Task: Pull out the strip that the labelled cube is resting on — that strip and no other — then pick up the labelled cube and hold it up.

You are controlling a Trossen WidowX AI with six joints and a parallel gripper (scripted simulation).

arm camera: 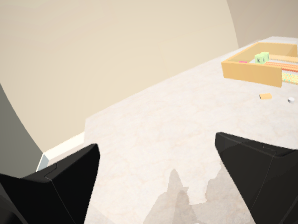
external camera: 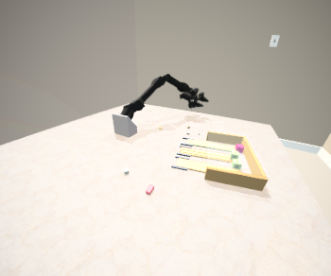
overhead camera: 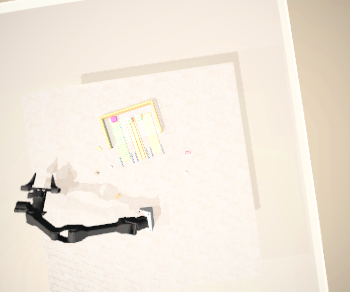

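Observation:
My gripper (overhead camera: 44, 176) (external camera: 204, 99) (arm camera: 158, 145) is open and empty, raised above the table and well away from the strips. Several long patterned strips lie side by side, among them a green-patterned strip (overhead camera: 120, 142) and a pale yellow strip (external camera: 190, 164). Their far ends are inside a three-sided yellow frame (overhead camera: 126, 108) (external camera: 235, 180) (arm camera: 250, 73). Two pale green cubes stand at the far ends, one cube (external camera: 235, 154) behind the other cube (external camera: 236, 164). Dark marks show on them in the wrist view, too small to read. Which strip bears each cube is unclear.
A magenta block (overhead camera: 113, 119) (external camera: 239, 147) sits in the frame's back corner. A pink block (overhead camera: 187, 152) (external camera: 149, 189) and a small pale piece (overhead camera: 186, 173) (external camera: 126, 171) lie outside it. An orange piece (overhead camera: 118, 196) (external camera: 160, 128) lies near the arm's base.

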